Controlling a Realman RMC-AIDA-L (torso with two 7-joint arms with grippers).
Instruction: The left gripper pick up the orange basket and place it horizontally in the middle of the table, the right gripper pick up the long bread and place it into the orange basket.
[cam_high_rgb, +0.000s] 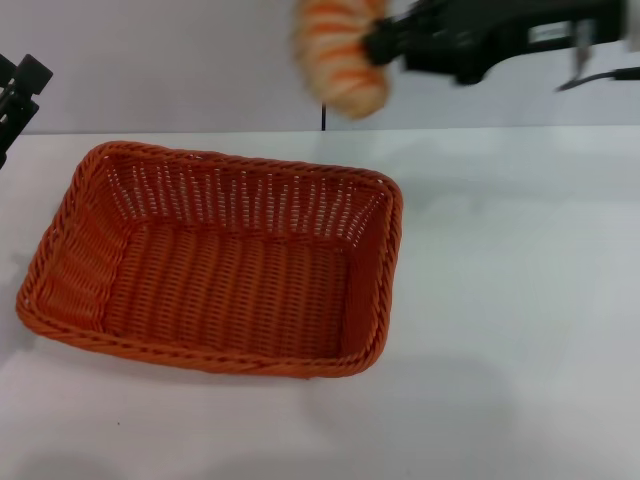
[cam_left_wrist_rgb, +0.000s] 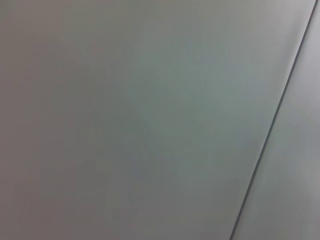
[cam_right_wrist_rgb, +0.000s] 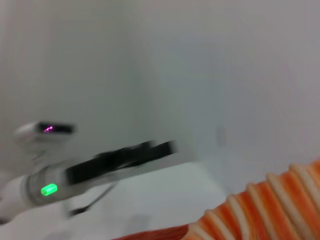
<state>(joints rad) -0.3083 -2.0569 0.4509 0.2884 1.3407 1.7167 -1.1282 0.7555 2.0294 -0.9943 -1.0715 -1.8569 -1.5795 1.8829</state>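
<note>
Orange wickerwork fills the near middle of the head view: the orange basket (cam_high_rgb: 215, 265) lies flat on the table (cam_high_rgb: 520, 300), long side across, open and with nothing in it. Beyond its far rim and well above it, the long bread (cam_high_rgb: 342, 55) hangs in the air, pinched from the side by the right gripper (cam_high_rgb: 385, 45), whose fingers are closed on the loaf. The right wrist view shows the striped end of the bread close by, with a sliver of basket rim below.

The risk, judged from this, lies in the drop. The loaf sits over the far edge of the basket rather than over its floor, so a release from here could strike the braided rim and roll off onto the table behind. It is also held from the side only and high up; a fast swing could let it twist or slip from the fingers, and a fall from that height could bounce it out.

At the far left edge the left gripper (cam_high_rgb: 15, 95) is parked clear of the basket; whether its fingers are apart cannot be told
</note>
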